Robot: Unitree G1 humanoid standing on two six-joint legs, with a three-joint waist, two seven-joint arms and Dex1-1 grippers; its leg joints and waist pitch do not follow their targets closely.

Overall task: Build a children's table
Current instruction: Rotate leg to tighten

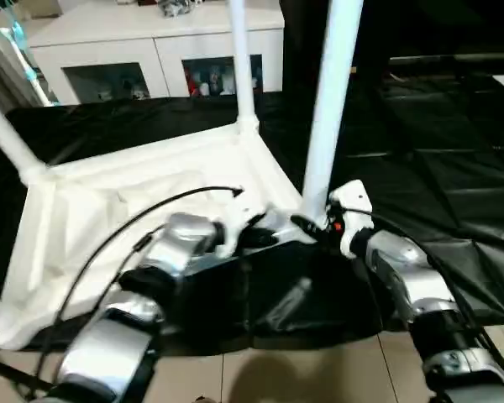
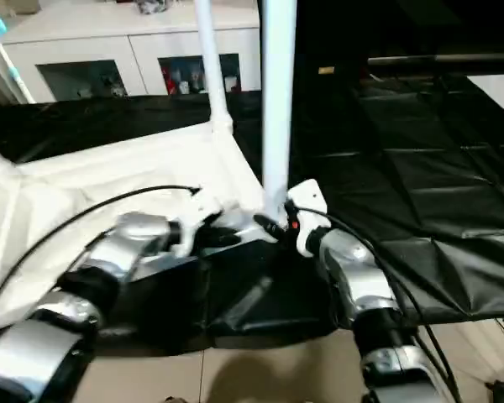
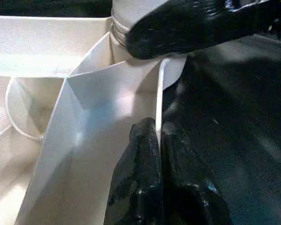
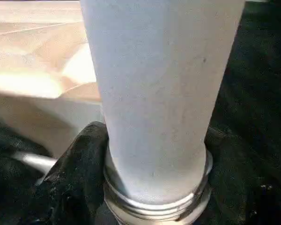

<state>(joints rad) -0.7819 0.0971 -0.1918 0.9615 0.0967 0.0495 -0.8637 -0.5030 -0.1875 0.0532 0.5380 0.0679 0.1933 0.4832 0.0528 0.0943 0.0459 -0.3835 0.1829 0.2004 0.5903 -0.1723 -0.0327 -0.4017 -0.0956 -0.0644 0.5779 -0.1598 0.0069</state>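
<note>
The white table top (image 1: 109, 218) lies upside down on the black-covered work table (image 1: 428, 176). Three white legs stand up from its corner sockets: one at the far left (image 1: 8, 134), one at the back (image 1: 242, 67) and one at the near right corner (image 1: 329, 109). My right gripper (image 1: 315, 222) is shut on the base of that near leg (image 4: 159, 93), with a black finger (image 4: 79, 159) pressed against each side just above the threaded collar. My left gripper (image 3: 158, 140) is shut on the thin raised rim (image 3: 160, 93) of the top, beside the same corner.
A white glass-door cabinet (image 1: 151, 50) stands behind the work table. The black cover hangs over the near edge onto the tiled floor (image 1: 302, 369). Cables run along both silver forearms.
</note>
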